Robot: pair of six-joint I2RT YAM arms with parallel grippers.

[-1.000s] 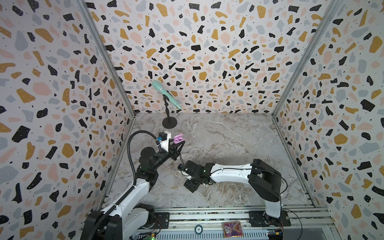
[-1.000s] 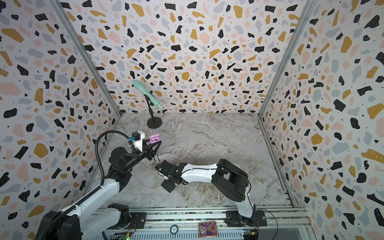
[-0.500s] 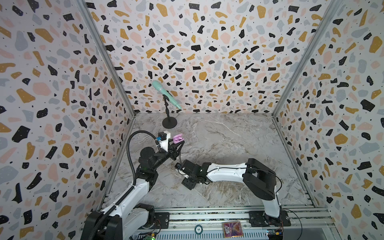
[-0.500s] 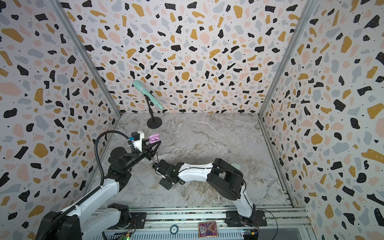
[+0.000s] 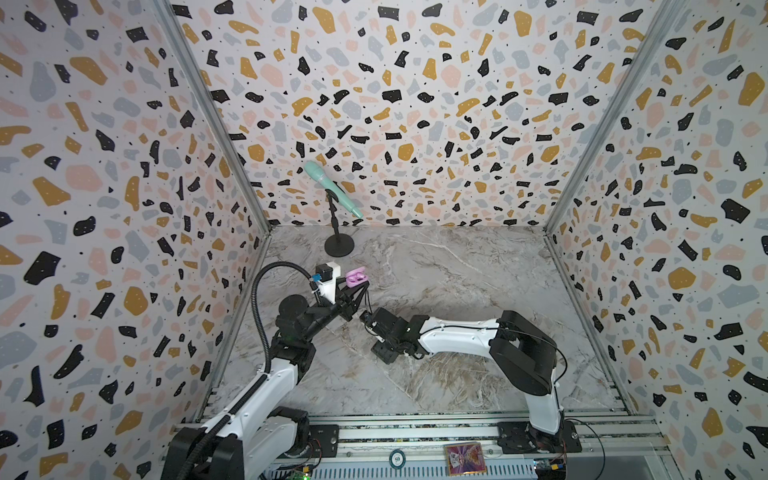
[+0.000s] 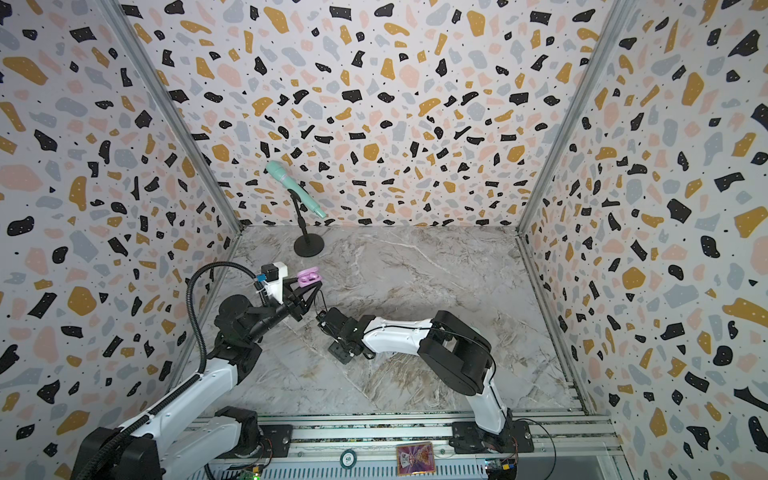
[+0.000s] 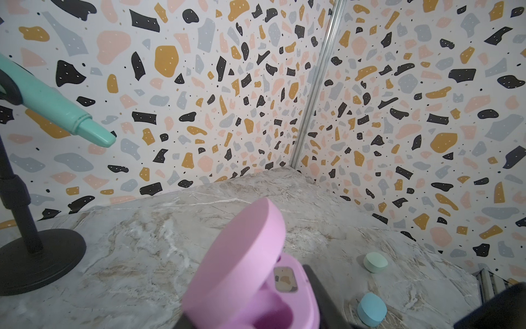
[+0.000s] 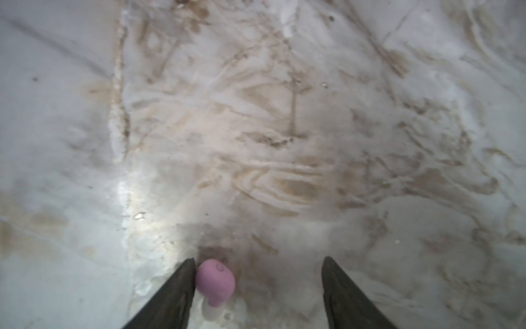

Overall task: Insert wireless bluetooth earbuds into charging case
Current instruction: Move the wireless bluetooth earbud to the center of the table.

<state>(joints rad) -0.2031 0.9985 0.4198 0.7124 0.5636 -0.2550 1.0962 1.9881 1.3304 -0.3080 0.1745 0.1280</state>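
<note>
Currently, pink earbud (image 8: pixel 215 282) lies on the marble surface (image 8: pixel 256 128), low betw. the two fingers of the right end effector (image 8: pixel 259 260). Bud touches one finger (image 8: pixel 182 284); clear gap to the opp. finger (image 8: pixel 341 287). Jaws stand apart, nothing clamped. Bud cannot be made out in the top views; right wrist assy covers that spot.

Pink case (image 7: pixel 242 256) is off the surface, clamped in the left end effector (image 5: pixel 358 286), jaws closed on it. Lid hinged up, open; an inner well shows in left wrist view. One dark finger (image 7: pixel 316 287) runs along the case side. In both top views the case sits raised at the tip of the left arm, near the right end effector and higher than it; no contact betw. the two seen.

Other items, left wrist view: mint-green rounded item (image 7: pixel 375 262) and light blue rounded item (image 7: pixel 371 309) rest on the surface, near each other, not touching, apart from the pink case. Cannot tell whether buds or cases.

Rear of cell: mint microphone (image 5: pixel 332 189) tilted on a black stand (image 5: pixel 339 245), round base on the surface near the back-left corner. Terrazzo-pattern walls (image 5: pixel 415 104) on three sides.
</note>
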